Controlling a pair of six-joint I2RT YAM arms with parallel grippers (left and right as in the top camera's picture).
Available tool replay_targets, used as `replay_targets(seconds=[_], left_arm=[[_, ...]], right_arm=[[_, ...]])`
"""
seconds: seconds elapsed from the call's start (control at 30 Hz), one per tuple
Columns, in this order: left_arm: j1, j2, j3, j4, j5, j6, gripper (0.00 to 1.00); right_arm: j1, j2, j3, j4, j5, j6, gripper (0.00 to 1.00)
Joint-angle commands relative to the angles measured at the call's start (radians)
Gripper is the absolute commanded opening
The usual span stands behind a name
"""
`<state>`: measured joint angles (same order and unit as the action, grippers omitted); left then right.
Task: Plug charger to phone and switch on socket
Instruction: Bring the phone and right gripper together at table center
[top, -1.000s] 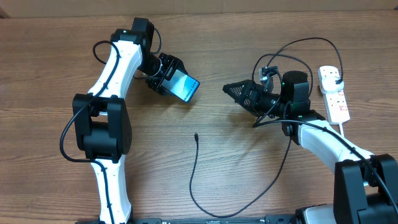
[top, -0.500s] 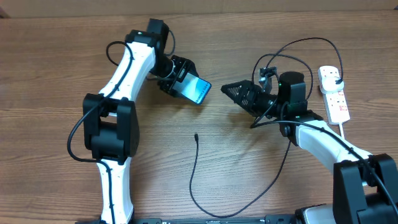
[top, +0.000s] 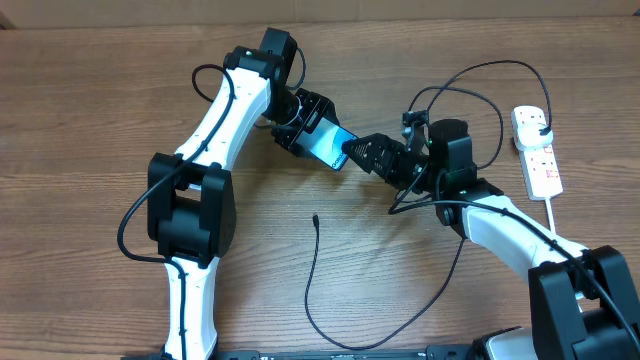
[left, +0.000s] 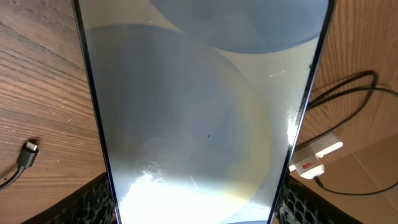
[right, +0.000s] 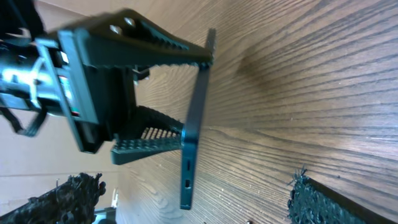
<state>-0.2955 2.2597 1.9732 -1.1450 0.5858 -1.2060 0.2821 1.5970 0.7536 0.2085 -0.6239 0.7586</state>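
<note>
Your left tool (top: 312, 134) clamps the phone (top: 333, 147) by its edges above the tabletop (top: 90, 110), and because your right tool (top: 352, 150), jaws wide and empty, is almost touching its free end, a push there can twist it loose, far from the plug tip (left: 28, 152) lying below.

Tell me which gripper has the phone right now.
The left gripper: its fingers clamp the phone's long sides. The right gripper is open and empty, pointed at the phone's end.
</note>
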Motion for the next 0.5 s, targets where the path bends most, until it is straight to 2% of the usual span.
replay_targets(seconds=[0.0,0.27,0.47], left_arm=[[-0.019,0.003,0.05,-0.004,0.01,-0.004,0.04],[-0.045,0.003,0.054,-0.003,0.078,-0.033,0.04],[-0.069,0.003,0.054,0.001,0.103,-0.032,0.04]], right_arm=[[0.029,-0.001,0.012,0.006,0.066,-0.008,1.0],[0.058,-0.001,0.012,0.006,0.134,-0.004,0.93],[0.061,-0.001,0.012,0.005,0.164,-0.003,0.77]])
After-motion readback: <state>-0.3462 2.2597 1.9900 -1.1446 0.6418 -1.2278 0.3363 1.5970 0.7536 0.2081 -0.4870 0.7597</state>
